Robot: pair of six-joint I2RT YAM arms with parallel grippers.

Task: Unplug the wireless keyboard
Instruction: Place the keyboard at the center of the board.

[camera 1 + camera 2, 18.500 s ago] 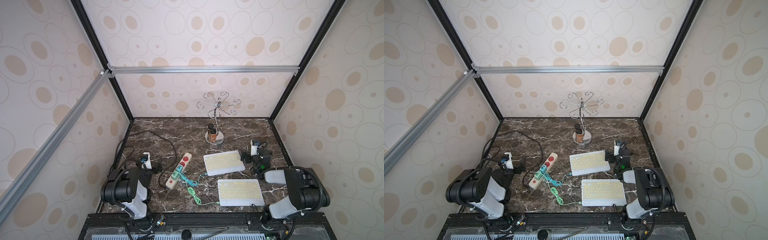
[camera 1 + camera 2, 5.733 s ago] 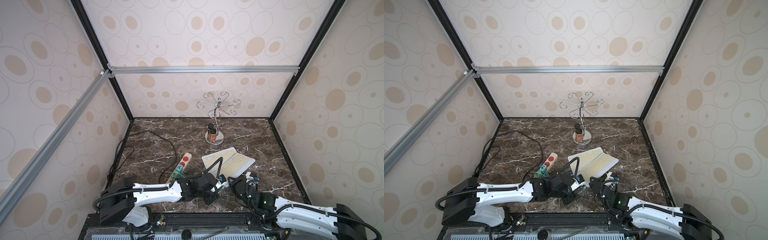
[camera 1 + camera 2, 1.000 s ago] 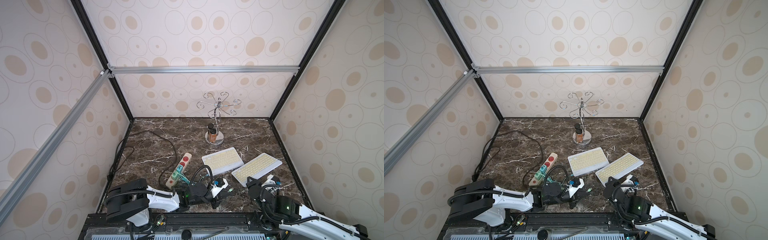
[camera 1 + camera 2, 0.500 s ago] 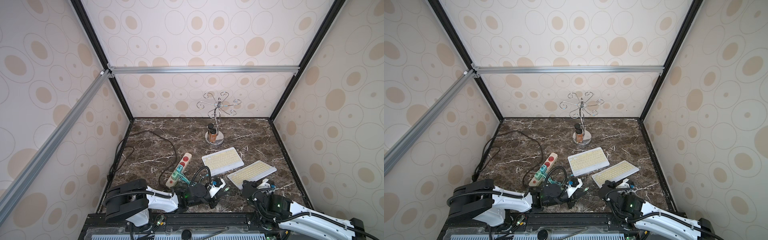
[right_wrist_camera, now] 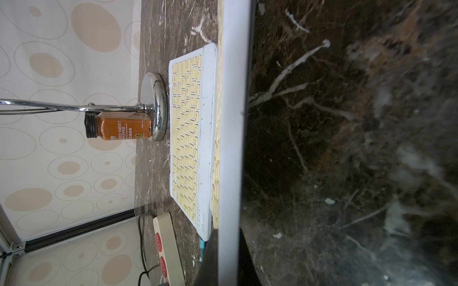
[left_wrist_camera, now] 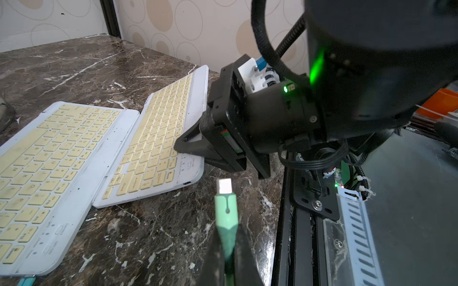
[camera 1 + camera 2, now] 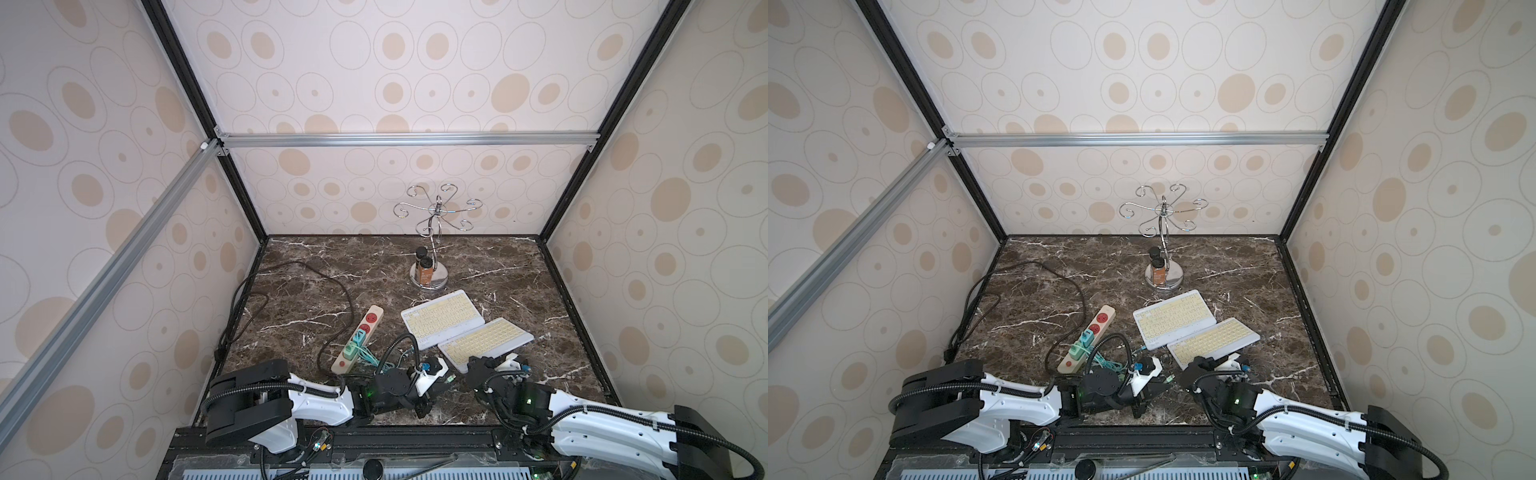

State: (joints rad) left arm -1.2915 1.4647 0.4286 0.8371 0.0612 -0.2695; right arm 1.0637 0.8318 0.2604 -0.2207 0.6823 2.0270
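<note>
While clamping with the left gripper [image 6: 228, 244] onto the green plug [image 6: 225, 205], holds its bare metal tip just beside, not inside, the open port [image 6: 186, 183] of the wireless keyboard [image 7: 486, 343]. Pinches that keyboard's near edge in the right gripper [image 5: 228, 247]; lies lower right of centre in both top views, touching a second keyboard [image 7: 442, 318] behind. Reads as unplugged. Possible trouble: nudging the plug back against the port; hauling on the cable [image 6: 229, 270] and dragging the power strip [image 7: 371, 319], lower centre; letting go carelessly and knocking the keyboard across the surface [image 7: 519, 270] into its neighbour.
</note>
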